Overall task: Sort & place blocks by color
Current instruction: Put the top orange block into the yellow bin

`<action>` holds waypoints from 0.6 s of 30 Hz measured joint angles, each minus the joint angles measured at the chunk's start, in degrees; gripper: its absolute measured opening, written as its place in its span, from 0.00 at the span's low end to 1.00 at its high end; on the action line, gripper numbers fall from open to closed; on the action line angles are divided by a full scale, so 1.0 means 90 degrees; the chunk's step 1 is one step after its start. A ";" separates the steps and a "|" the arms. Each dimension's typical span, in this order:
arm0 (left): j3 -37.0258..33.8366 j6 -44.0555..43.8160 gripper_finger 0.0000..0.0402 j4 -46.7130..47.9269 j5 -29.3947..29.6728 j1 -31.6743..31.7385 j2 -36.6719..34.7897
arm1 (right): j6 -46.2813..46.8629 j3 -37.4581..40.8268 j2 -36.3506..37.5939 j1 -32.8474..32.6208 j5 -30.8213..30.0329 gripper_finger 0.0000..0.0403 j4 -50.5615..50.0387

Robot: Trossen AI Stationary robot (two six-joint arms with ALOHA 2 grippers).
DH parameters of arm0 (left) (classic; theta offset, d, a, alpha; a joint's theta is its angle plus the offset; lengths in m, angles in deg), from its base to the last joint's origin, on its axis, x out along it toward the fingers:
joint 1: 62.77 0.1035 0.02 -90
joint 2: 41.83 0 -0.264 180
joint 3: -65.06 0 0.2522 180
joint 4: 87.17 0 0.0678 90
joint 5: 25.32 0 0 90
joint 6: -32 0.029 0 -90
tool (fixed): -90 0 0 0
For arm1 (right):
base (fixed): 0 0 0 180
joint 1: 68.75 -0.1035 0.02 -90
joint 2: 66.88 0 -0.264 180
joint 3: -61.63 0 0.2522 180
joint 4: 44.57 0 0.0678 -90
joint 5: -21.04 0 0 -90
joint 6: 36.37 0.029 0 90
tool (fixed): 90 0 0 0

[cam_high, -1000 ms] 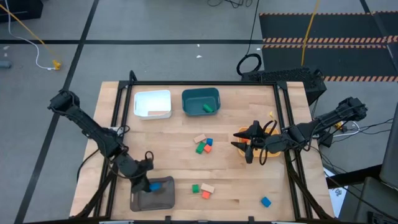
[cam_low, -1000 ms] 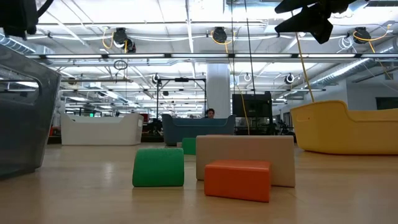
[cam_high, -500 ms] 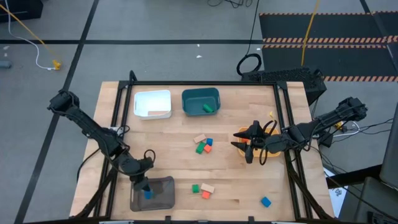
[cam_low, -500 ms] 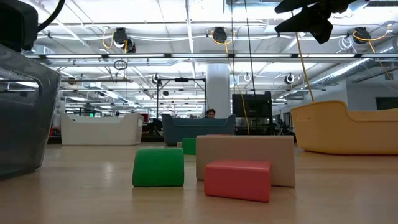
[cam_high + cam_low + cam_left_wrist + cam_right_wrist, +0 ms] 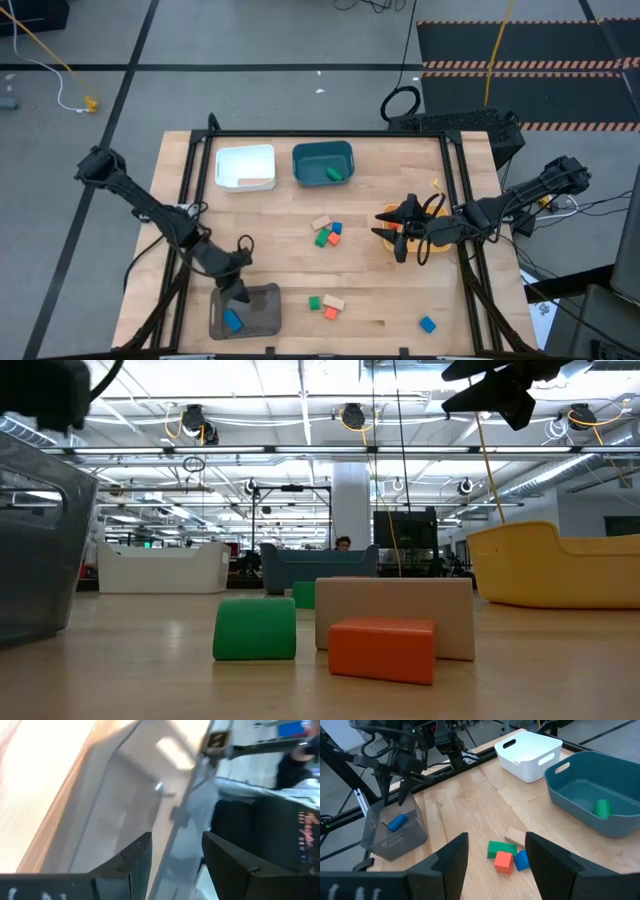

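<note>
Hovering over the grey bin (image 5: 262, 316), the left gripper (image 5: 238, 289) is parted and empty; a blue block (image 5: 233, 320) lies inside. Next likely: fetching another loose block. Right gripper (image 5: 398, 241) waits open.

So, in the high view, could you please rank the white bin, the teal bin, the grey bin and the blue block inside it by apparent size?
1. Grey bin, slightly largest
2. White bin and teal bin: too alike to rank
3. Blue block, far smallest
</note>
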State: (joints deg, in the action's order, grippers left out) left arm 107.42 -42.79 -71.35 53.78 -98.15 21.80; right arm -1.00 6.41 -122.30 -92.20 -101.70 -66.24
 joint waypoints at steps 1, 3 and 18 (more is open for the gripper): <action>0.0000 0.0167 0.43 -0.0164 0.0000 0.0096 0.0000 | 0.0000 0.0000 0.0000 -0.0001 -0.0003 0.46 0.0026; 0.0000 0.0533 0.44 -0.0538 0.0002 0.0297 0.0000 | 0.0015 0.0000 -0.0002 -0.0001 -0.0005 0.46 0.0230; 0.0000 0.4496 0.44 -0.2145 0.3358 0.1767 -0.0002 | -0.0172 0.0000 -0.0002 0.0029 -0.0022 0.46 0.1523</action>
State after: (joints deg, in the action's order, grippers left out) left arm 107.42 -2.33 -90.65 84.01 -82.25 21.78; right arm -2.55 6.41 -122.32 -91.93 -101.89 -52.53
